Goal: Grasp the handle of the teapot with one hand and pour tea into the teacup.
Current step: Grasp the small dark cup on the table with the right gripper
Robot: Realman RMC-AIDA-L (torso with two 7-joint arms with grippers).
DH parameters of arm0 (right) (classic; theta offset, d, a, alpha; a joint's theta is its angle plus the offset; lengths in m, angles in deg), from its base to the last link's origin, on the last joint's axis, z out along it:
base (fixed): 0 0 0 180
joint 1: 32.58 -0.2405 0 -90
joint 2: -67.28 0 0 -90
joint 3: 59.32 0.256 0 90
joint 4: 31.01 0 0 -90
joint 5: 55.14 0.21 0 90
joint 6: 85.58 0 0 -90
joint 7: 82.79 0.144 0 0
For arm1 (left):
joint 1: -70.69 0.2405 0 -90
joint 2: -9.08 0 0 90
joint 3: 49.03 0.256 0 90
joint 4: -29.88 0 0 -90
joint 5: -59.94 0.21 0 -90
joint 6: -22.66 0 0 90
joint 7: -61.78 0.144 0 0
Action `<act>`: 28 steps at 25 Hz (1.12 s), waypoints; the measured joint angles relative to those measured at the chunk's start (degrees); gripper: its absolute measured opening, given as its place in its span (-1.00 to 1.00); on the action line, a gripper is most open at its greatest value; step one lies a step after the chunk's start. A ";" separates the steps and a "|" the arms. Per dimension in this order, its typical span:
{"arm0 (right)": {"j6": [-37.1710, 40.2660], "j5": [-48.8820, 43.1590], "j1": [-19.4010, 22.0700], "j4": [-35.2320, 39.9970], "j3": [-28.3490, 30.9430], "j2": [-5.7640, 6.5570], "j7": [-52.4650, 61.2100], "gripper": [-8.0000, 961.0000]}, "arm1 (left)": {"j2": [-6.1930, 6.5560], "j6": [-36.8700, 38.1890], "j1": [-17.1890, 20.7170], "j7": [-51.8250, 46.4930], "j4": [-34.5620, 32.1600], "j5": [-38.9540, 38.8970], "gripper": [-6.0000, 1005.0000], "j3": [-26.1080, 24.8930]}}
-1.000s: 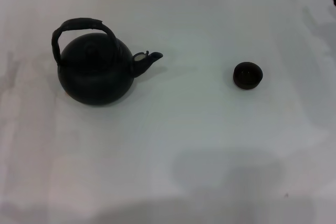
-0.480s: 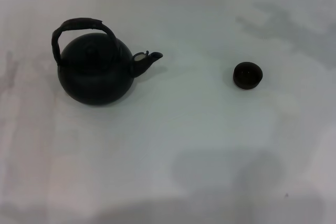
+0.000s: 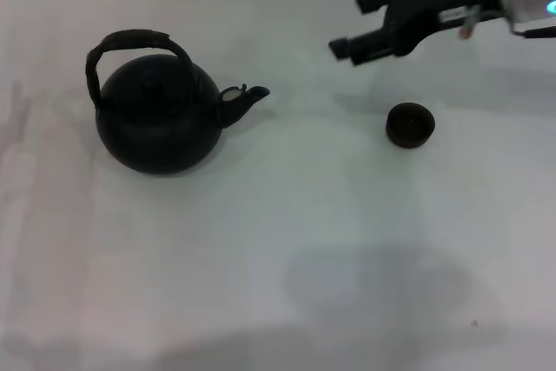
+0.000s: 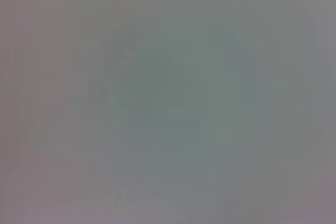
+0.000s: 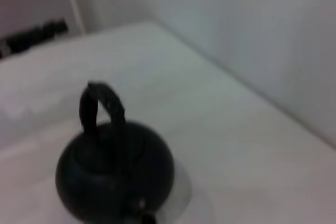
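The black teapot (image 3: 156,123) stands upright on the left of the table, spout (image 3: 248,96) pointing toward the teacup (image 3: 409,124) on the right. Its arched handle (image 3: 130,39) loops over the lid. My right gripper (image 3: 349,23) reaches in from the upper right, open and holding nothing, behind and slightly left of the teacup and well apart from the teapot. The right wrist view looks at the teapot (image 5: 113,174) and its handle (image 5: 102,103) from the spout side. The left gripper shows at the upper left of that view.
The white table (image 3: 278,258) carries only the teapot and the teacup. In the right wrist view, a pale wall (image 5: 252,30) rises behind the table's far edge, with the left gripper (image 5: 34,36) at the back. The left wrist view shows only plain grey.
My right arm has swung in from the upper right corner and leftward, so the gripper now hangs behind the teacup. Teapot and teacup have not moved.
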 joint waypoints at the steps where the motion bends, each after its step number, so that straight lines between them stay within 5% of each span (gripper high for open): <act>1: 0.02 -1.80 -0.69 0.60 -1.31 -0.05 1.59 0.71 | 0.00 0.00 0.00 0.00 0.00 -0.02 0.69 0.00; 14: 1.62 -21.47 -7.25 0.57 -18.34 -0.39 19.56 0.69 | 0.00 0.00 0.02 0.00 0.16 -0.04 0.69 0.00; 28: 4.78 -29.22 -10.65 -7.62 -23.61 -0.66 25.77 0.65 | -0.09 0.01 -0.09 0.00 0.46 0.13 0.69 0.00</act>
